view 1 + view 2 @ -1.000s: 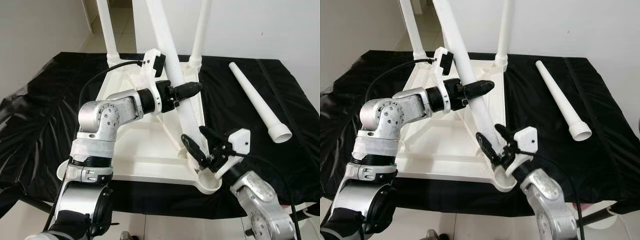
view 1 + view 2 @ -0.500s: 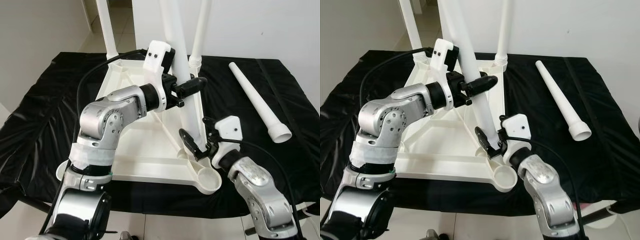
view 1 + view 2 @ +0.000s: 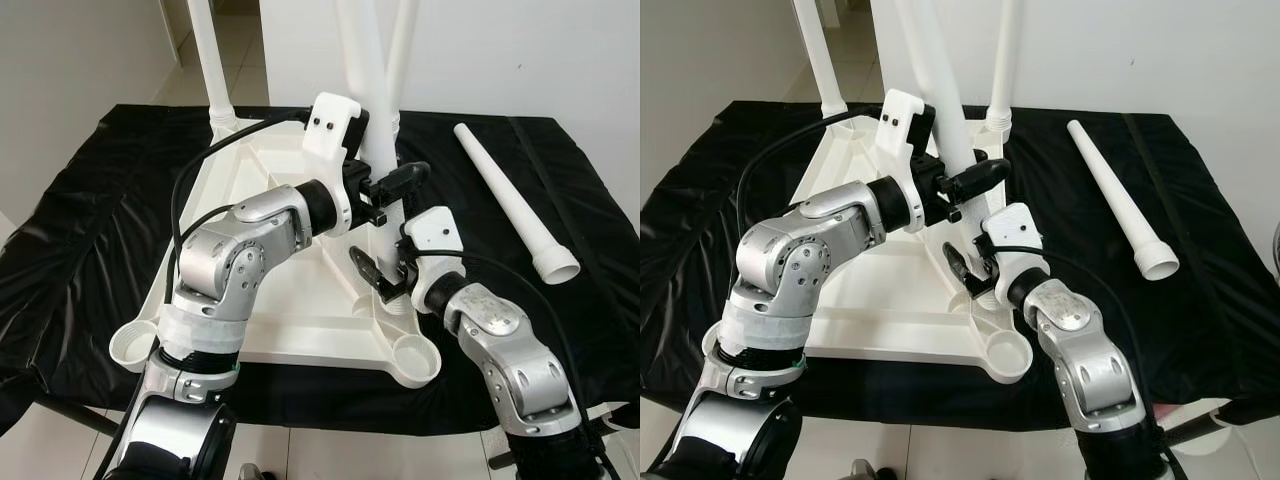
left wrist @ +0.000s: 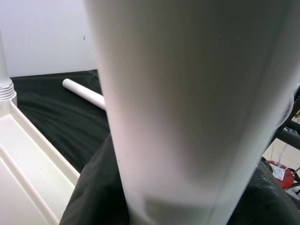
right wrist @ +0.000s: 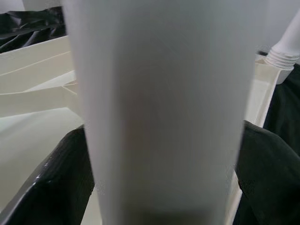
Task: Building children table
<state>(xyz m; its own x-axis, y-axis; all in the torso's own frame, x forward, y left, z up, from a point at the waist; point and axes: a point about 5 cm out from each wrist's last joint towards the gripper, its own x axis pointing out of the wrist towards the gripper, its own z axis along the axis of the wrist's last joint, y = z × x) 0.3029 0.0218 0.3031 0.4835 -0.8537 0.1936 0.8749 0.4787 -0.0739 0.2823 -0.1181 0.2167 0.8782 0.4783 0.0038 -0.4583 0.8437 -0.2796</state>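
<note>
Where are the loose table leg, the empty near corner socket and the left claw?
loose table leg (image 3: 505, 192), left eye view, mid shaft.
empty near corner socket (image 3: 414, 356), left eye view, rim.
left claw (image 3: 408, 178), left eye view, between fingertips.

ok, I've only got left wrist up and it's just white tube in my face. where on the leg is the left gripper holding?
Observer: The left gripper clamps the held leg roughly midway up. The leg stands nearly upright over the upturned tabletop.
Operator: and the right one?
Observer: The right gripper grips the same leg lower down, close to the tabletop's right edge.
Operator: target socket free?
Observer: The near-right corner socket is empty, and the leg's end is not in it.
</note>
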